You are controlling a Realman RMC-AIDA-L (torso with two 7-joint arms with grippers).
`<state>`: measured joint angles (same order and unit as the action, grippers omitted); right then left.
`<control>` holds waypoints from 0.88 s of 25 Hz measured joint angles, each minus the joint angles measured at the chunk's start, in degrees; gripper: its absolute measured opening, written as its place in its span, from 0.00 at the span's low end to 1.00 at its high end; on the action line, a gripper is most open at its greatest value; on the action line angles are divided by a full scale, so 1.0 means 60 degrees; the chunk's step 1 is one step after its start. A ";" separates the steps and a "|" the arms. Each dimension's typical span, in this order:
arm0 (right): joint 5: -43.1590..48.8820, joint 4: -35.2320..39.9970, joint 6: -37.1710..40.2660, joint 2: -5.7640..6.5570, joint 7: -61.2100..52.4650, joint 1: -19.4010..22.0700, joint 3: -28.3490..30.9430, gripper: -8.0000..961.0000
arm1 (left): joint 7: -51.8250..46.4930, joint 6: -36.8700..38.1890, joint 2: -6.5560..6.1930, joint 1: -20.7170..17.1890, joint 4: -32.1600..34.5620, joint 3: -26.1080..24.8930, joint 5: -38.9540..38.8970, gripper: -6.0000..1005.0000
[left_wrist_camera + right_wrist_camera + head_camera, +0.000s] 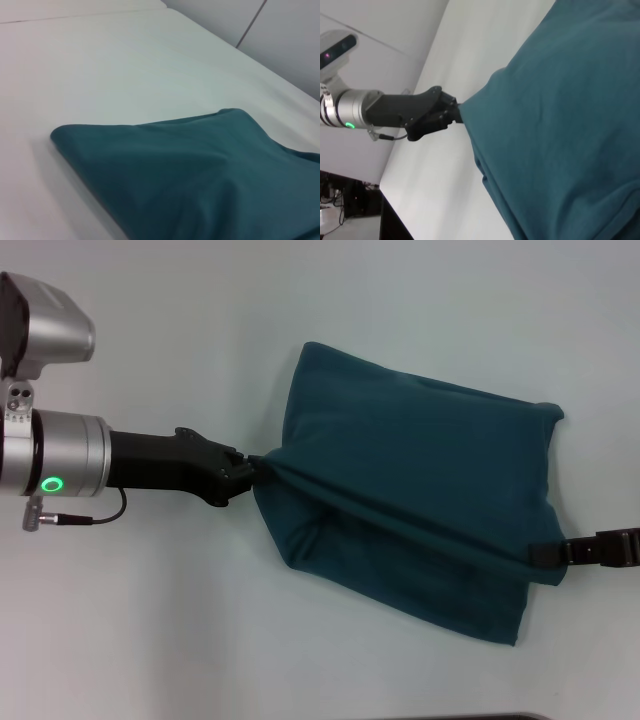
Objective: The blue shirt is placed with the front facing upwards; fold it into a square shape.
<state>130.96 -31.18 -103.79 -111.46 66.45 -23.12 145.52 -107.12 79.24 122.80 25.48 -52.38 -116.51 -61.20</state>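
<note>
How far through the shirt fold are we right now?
The blue shirt is already doubled over, with no sleeves or lettering showing. In hand: left gripper and right gripper each pinch an edge, lifting a taut ridge between them. Left: lay that fold down and flatten it into a square.

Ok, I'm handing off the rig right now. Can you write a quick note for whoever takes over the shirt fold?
Left gripper: shut on the left edge of the blue shirt, pulling it taut.
Right gripper: at the shirt's right edge, pinching the fabric there; most of that arm is out of the head view.
Shirt: on the white table, already folded over into a rough, uneven block with no letters or collar showing. A taut ridge runs between the two grippers.
Done: at least one fold.
Left: lay down the held edge, release both sides, and square up the slanted edges.
</note>
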 joint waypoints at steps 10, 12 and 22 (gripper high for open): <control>-0.0001 0.0035 0.0061 0.0024 -0.0001 -0.0060 -0.0250 0.10 | -0.0002 -0.0068 0.0057 0.0054 0.0049 -0.0010 0.0108 0.03; -0.0001 0.0038 0.0067 0.0023 -0.0007 -0.0059 -0.0260 0.11 | -0.0002 -0.0068 0.0056 0.0068 0.0060 -0.0011 0.0108 0.03; -0.0001 0.0043 0.0168 0.0035 -0.0053 -0.0062 -0.0334 0.11 | -0.0091 -0.0042 0.0053 0.0107 0.0047 -0.0019 0.0108 0.03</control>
<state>130.96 -30.92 -102.78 -111.25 66.14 -23.50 143.51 -107.66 78.98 123.12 26.13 -52.10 -116.63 -60.55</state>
